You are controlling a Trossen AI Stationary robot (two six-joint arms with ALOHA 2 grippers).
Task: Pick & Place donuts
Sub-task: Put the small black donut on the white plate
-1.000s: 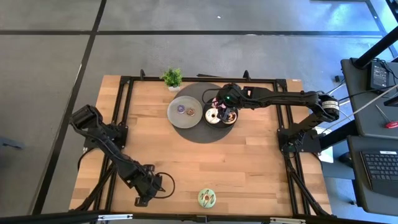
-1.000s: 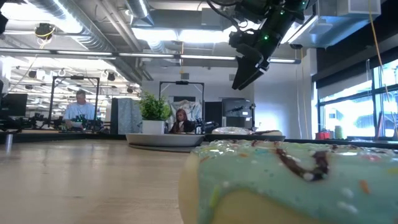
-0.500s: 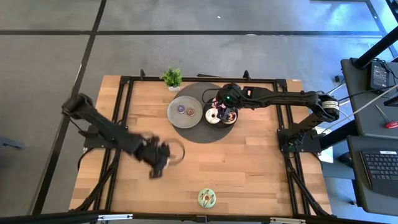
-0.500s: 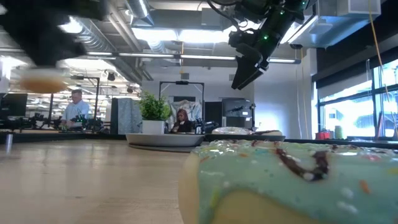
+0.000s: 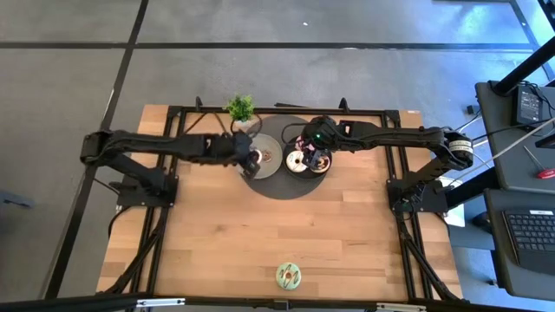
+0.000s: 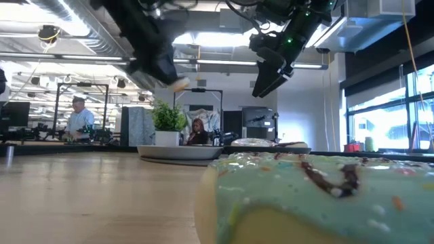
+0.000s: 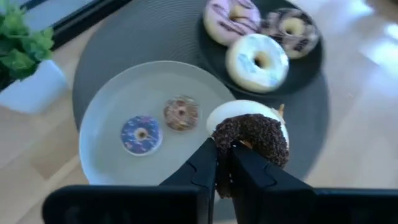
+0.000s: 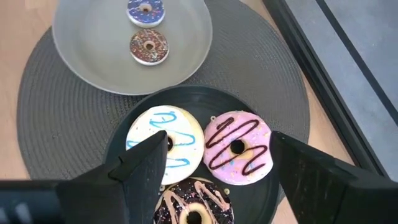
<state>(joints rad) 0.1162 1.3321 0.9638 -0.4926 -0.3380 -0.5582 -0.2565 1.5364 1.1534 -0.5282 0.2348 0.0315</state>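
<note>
My left gripper (image 5: 250, 159) is shut on a small dark sprinkled donut (image 7: 252, 138) above the light grey plate (image 5: 270, 169). That plate (image 7: 118, 99) holds a tiny purple donut (image 7: 141, 135) and a tiny brown donut (image 7: 181, 113). My right gripper (image 5: 314, 157) hangs open and empty above the dark plate (image 8: 124, 146), which holds white (image 8: 166, 145), pink (image 8: 239, 148) and chocolate (image 8: 194, 210) donuts. The green donut (image 5: 289, 276) lies flat near the table's near edge and fills the low view (image 6: 319, 196). My left gripper pinches the dark donut by its rim (image 7: 225, 148) between its two fingers (image 7: 205, 167). The donut is lifted clear of the plate and tilted, its sprinkled face toward the wrist camera and its pale underside behind. In the low view the donut (image 6: 180, 84) sticks out below the fingers.
Both plates sit on a round dark mat (image 5: 277, 187) at the table's far middle. A small potted plant (image 5: 240, 108) stands at the far edge beside the mat. Bare wood spreads between the mat and the green donut. People sit in the room beyond the table (image 6: 80, 120).
My left gripper has swept from the table's near left up and toward the far edge, carrying the dark donut, and now stands over the light grey plate. My right gripper has kept still.
</note>
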